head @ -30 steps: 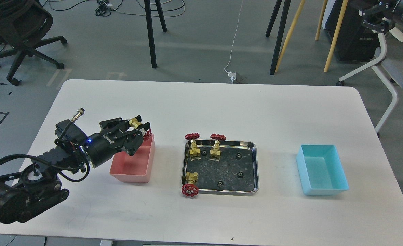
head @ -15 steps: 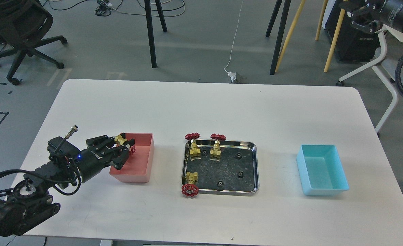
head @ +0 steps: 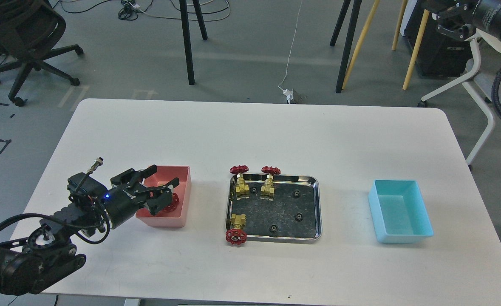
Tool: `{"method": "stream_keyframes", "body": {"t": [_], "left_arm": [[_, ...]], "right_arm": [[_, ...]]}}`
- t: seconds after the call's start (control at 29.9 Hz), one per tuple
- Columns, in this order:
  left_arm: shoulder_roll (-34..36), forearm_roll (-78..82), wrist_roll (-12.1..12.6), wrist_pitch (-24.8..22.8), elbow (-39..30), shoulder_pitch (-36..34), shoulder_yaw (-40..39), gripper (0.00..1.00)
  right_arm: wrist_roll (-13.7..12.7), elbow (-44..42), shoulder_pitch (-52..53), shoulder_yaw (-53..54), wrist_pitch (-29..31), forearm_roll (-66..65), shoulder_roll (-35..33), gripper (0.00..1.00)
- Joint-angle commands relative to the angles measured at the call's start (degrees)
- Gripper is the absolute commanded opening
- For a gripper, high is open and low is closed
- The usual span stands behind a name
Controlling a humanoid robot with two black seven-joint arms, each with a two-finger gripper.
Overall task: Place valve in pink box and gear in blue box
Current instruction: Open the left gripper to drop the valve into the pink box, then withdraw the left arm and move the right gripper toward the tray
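My left gripper (head: 160, 178) is open over the pink box (head: 184, 175), its two fingers spread apart and empty. A valve lies inside the pink box; its red handwheel (head: 172, 205) shows just past my fingers, and its brass body is mostly hidden by them. Three more valves (head: 238, 182) stand or lie in the steel tray (head: 318, 204), along with several small round black parts (head: 295, 194). The blue box (head: 401, 210) sits empty at the right. My right gripper (head: 445, 22) is raised at the top right, off the table, dark and small.
The white table (head: 254, 131) carries the pink box, tray and blue box in a row. Behind the table are an office chair (head: 25, 38), stand legs (head: 188, 42) and floor cables.
My left gripper held the valve above the pink box, lowered over it and opened. The valve now lies in the pink box.
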Motion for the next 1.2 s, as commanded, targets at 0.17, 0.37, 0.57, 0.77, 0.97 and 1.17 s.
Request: {"method": "stream_keyframes", "body": {"t": [0.17, 0.37, 0.57, 0.77, 0.97, 1.17], "left_arm": [[6.88, -16.31, -0.33, -10.55, -9.91, -8.33, -13.09, 0.97], [7.86, -37.85, 0.01, -33.06, -7.65, -19.48, -23.82, 0.97], [7.86, -53.24, 0.98, -46.01, 1.14, -32.67, -25.85, 0.97], [7.33, -56.6, 1.69, -46.55, 9.32, -40.33, -25.23, 0.97], [6.72, -56.43, 1.69, -45.76, 10.73, -42.71, -25.06, 0.97], [7.16, -56.34, 1.69, -43.04, 10.91, -43.41, -25.06, 0.97]], "right_arm": [[0.0, 0.61, -0.1, -0.35, 0.32, -2.53, 0.23, 0.99], [0.09, 7.01, 0.6, -5.78, 0.32, -12.38, 1.46, 0.99], [1.23, 16.16, 2.79, -17.64, 0.32, -24.24, 4.96, 0.98], [4.3, 20.57, 8.33, -36.0, 0.32, -38.04, 12.34, 0.98], [5.63, 19.6, 12.47, -49.02, 0.32, -45.43, 21.75, 0.98], [7.03, 15.03, 13.88, -58.87, 0.32, -47.37, 31.77, 0.98]]}}
